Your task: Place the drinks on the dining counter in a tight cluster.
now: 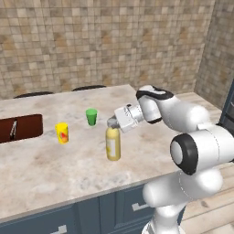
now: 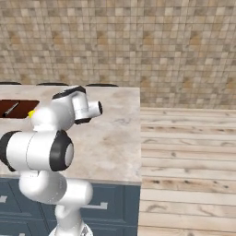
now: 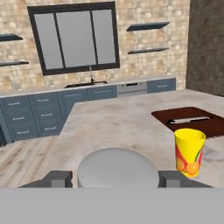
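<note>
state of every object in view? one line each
yellow bottle: upright on the dining counter, grey cap on, gripped at the cap
gripper: shut on the bottle's cap
yellow cup: upright, free, near the cutting board
green cup: upright, free, behind the bottle
brown cutting board: flat on the counter, a knife lying on it

We see a small yellow cup (image 1: 62,132) with an orange-and-red print standing upright, and a small green cup (image 1: 92,116) well apart from it, nearer the far edge. From the hand view, the yellow cup stands in front of a brown cutting board (image 3: 188,117). Behind runs a tan tiled wall (image 1: 100,41). Across the room we make out a dark-framed window (image 3: 74,38), blue base cabinets (image 3: 35,113) and wall shelves (image 3: 146,27). Pale wooden floorboards (image 2: 189,152) lie to the right.
</note>
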